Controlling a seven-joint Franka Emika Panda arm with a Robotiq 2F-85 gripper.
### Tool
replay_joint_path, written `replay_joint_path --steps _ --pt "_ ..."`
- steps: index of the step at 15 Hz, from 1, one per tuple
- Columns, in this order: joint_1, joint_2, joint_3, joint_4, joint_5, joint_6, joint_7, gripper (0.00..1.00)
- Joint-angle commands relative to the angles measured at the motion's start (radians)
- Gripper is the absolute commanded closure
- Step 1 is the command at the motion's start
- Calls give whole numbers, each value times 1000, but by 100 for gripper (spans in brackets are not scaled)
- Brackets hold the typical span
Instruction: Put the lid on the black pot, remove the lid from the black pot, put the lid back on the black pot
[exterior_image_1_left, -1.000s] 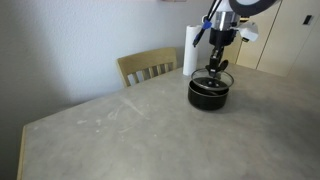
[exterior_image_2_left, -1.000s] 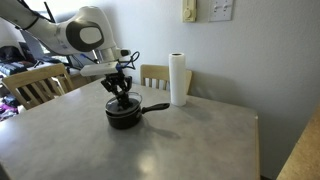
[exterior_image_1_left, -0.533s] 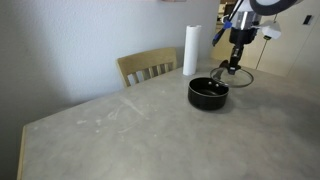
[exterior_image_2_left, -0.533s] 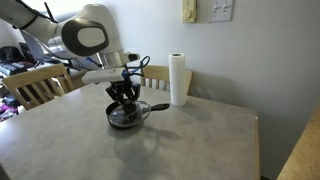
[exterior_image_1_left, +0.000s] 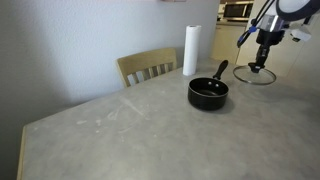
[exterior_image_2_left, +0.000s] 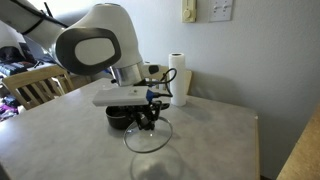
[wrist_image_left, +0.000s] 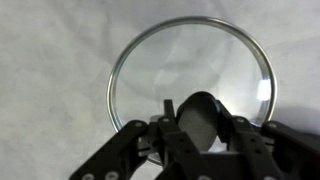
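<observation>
While the gripper (exterior_image_1_left: 262, 60) hangs over the far part of the table (exterior_image_1_left: 110, 135), its fingers are pinched shut on the small black centre knob of the lid (exterior_image_1_left: 258, 76), which hangs tilted beneath them. The wrist view confirms this: the dark fingers meet over the knob, and the clear glass disc with its metal rim spreads out below against the pale tabletop. The lid is off the black pot (exterior_image_1_left: 207, 94) and well clear of it, low over the table; its rim does not touch the surface. The pot sits open and uncovered near the table's middle. In an exterior view it lies to the left of the lid, slightly nearer the camera. Its long handle (exterior_image_1_left: 220, 71) slants upward toward the lid's side, so a return to the pot would probably pass over or beside that handle, and the lid would need to clear it before lowering flat. A white paper-towel roll (exterior_image_1_left: 190, 50) stands upright behind the pot, near it but apart. A wooden chair (exterior_image_1_left: 148, 66) sits at the table's edge beyond. Open tabletop surrounds the lid, with bare surface between it and the table's edges.
</observation>
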Motion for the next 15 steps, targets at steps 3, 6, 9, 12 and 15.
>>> replay_joint_path --steps 3,6,9,12,15 --pt "-129 69 45 -6 176 136 -274 84" --pt "-201 136 104 20 312 180 -402 84" --pt "-246 185 146 42 367 186 -477 84" --pt "-259 215 156 60 367 182 -497 84" --pt "-257 224 154 69 358 180 -492 84"
